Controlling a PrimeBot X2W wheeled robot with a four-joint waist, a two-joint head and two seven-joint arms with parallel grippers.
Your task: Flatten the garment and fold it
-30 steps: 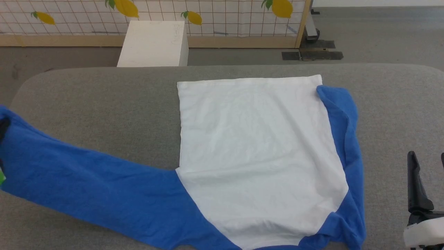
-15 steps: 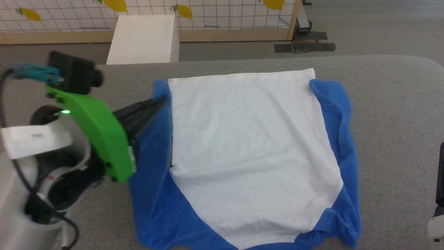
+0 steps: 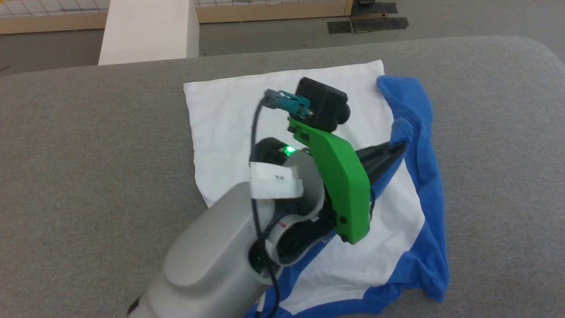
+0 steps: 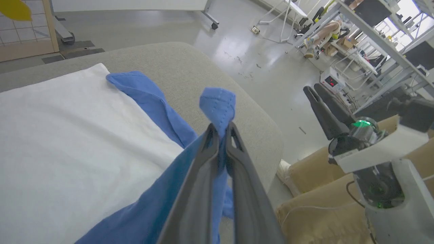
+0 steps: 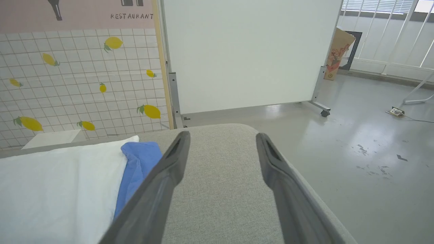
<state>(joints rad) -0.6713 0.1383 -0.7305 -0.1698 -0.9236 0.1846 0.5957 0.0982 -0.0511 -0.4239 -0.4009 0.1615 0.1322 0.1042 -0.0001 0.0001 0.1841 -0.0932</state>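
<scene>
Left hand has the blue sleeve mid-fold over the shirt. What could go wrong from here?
1. The left hand pinches only the blue sleeve cuff; the cloth could slip out early.
2. The other blue sleeve lies bunched beside the white shirt body; dropping onto it may leave a lumpy fold.

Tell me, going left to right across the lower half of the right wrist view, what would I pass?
White shirt body → blue sleeve → one dark finger → grey table → other finger → shiny floor.
</scene>
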